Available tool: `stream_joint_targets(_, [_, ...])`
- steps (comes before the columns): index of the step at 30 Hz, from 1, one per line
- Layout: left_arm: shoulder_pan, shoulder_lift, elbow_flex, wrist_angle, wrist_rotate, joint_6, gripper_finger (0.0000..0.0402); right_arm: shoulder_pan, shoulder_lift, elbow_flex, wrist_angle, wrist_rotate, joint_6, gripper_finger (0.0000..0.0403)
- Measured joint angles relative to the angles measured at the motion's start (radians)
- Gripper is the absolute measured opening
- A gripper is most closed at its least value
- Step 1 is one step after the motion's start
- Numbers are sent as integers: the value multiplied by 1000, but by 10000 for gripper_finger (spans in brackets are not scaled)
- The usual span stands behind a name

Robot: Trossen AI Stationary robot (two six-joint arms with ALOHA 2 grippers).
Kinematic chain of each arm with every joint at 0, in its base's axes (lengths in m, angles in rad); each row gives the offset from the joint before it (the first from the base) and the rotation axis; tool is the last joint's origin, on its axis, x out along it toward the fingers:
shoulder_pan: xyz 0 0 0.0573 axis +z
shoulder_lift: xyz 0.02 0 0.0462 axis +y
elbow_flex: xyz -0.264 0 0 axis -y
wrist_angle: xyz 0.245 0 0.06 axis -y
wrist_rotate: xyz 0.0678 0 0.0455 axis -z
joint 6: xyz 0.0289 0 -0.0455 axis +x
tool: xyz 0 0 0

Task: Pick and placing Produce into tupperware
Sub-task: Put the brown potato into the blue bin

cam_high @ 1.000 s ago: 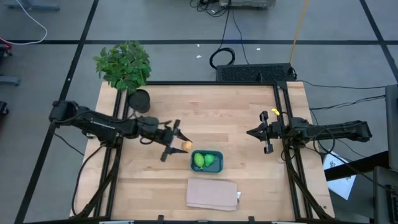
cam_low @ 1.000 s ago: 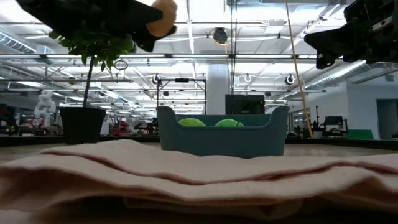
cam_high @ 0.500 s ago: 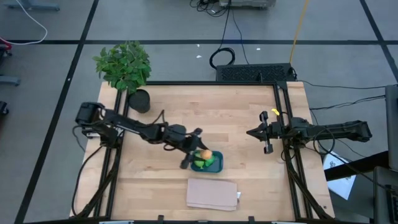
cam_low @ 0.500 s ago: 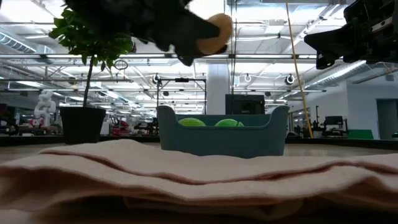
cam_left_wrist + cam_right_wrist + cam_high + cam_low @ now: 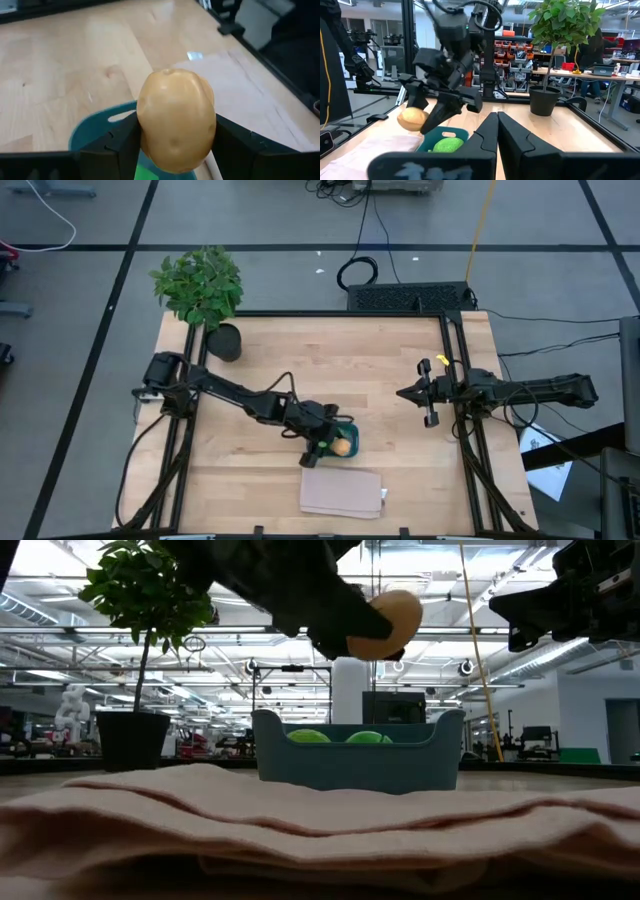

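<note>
My left gripper point(image 5: 338, 446) holds the orange-tan produce point(image 5: 175, 120) above the teal tupperware point(image 5: 360, 762), near its front right corner. Two bright green pieces point(image 5: 308, 737) point(image 5: 368, 738) lie inside the tupperware, which rests on the wooden table. The right wrist view shows the same piece point(image 5: 412, 119) held over the tupperware point(image 5: 440, 136). My right gripper point(image 5: 405, 393) hangs shut and holding nothing over the table's right side. My left gripper pinches the orange-tan piece by its two opposite sides point(image 5: 145, 135), one finger point(image 5: 120, 147) on each. The fingers come slanting down from the table's left. The piece is lifted clear, above the tupperware's rim point(image 5: 92, 137).
A folded beige cloth point(image 5: 342, 492) lies just in front of the tupperware at the table's near edge. A potted plant point(image 5: 200, 285) stands at the far left corner. Bare wood lies between the two arms.
My left gripper has carried the orange-tan piece toward the table's right and near edges and slightly down, tipping further downward. The piece has gone from beside the tupperware's far left corner to above its near right part. The hold has not changed.
</note>
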Motion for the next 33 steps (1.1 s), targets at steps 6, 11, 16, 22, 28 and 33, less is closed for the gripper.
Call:
stream_joint_targets(6, [1, 51, 108, -72, -3, -43, 209, 0, 0, 0, -1, 0, 0, 0])
stream_joint_targets(11, [1, 99, 158, -71, -70, -226, 209, 0, 0, 0, -2, 0, 2, 0])
stream_joint_targets(16, [1, 125, 157, -83, -122, -356, 209, 0, 0, 0, -2, 0, 0, 0])
stream_joint_targets(22, [-11, 128, 157, -136, -123, -304, 209, 0, 0, 0, -7, 0, 0, 0])
stream_joint_targets(28, [-20, 128, 157, -149, -131, -304, 209, 0, 0, 0, -8, 0, 0, 0])
stream_joint_targets(33, [-23, 133, 157, -159, -163, -336, 209, 0, 0, 0, -8, 0, 0, 0])
